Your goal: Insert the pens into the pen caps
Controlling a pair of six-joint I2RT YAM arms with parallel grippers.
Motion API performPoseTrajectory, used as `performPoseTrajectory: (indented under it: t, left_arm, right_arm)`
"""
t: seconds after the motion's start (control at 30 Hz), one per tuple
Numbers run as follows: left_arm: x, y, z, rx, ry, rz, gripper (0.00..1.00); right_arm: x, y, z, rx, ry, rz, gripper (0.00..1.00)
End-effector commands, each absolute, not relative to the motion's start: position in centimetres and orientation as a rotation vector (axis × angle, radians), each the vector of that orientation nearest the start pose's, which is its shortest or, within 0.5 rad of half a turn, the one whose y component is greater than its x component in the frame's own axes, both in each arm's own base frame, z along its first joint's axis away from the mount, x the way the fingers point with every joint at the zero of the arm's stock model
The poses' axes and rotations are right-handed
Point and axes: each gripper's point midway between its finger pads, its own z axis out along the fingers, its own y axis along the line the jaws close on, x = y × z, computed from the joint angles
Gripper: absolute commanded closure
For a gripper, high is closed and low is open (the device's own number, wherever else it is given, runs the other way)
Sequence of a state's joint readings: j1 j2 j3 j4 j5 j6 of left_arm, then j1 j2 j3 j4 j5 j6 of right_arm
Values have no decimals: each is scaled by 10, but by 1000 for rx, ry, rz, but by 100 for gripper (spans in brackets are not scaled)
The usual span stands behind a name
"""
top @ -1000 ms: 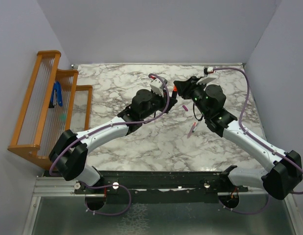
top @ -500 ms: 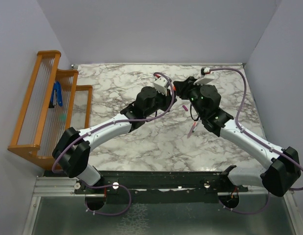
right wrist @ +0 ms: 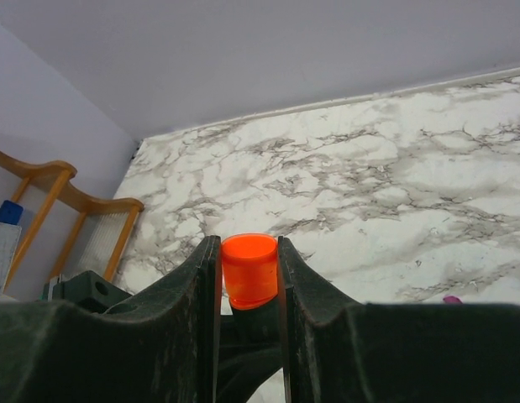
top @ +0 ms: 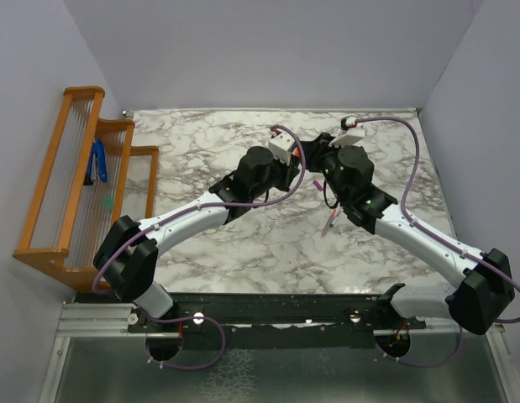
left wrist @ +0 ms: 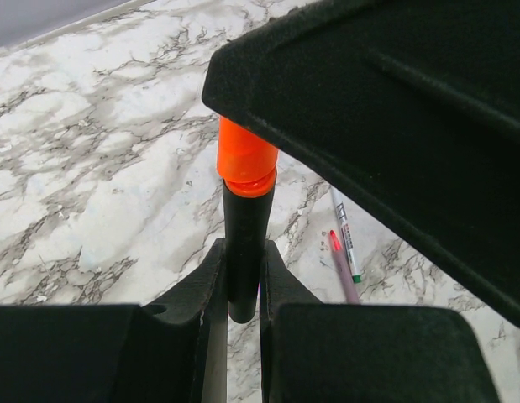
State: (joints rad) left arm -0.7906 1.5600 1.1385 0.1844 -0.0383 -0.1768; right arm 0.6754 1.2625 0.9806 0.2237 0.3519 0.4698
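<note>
Black marker [left wrist: 244, 239] is clamped by the left gripper [left wrist: 241, 262], orange cap [right wrist: 249, 270] pinched by the right gripper [right wrist: 246, 248], above the far middle of the marble table [top: 201, 134]. Pressed off-axis, the cap could be jammed crooked or squeezed loose.

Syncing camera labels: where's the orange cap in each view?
Top external: hidden where left end effector and right end effector meet, back-centre of the table.
Left wrist: orange cap at centre, atop the black marker.
Right wrist: orange cap lower centre, pinched between the fingers.
Shared landmark: marble tabletop.
</note>
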Motion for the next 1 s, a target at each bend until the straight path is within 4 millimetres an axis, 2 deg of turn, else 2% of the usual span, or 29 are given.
performPoseTrajectory:
  t: [0.0, 0.27, 0.5, 0.97]
  left_arm:
    - [404, -317, 311, 301, 1578, -568, 100]
    - [412, -308, 327, 309, 1542, -622, 100]
    - [421, -291, 339, 310, 1512, -588, 100]
    - [432, -276, 342, 332, 1503, -437, 100]
  right_arm:
    - [333, 261, 243, -55, 1861, 615, 100]
    - [325, 269, 229, -85, 1888, 647, 100]
    - [321, 271, 217, -113, 1917, 633, 100]
    - [317, 280, 201, -172, 1993, 614, 100]
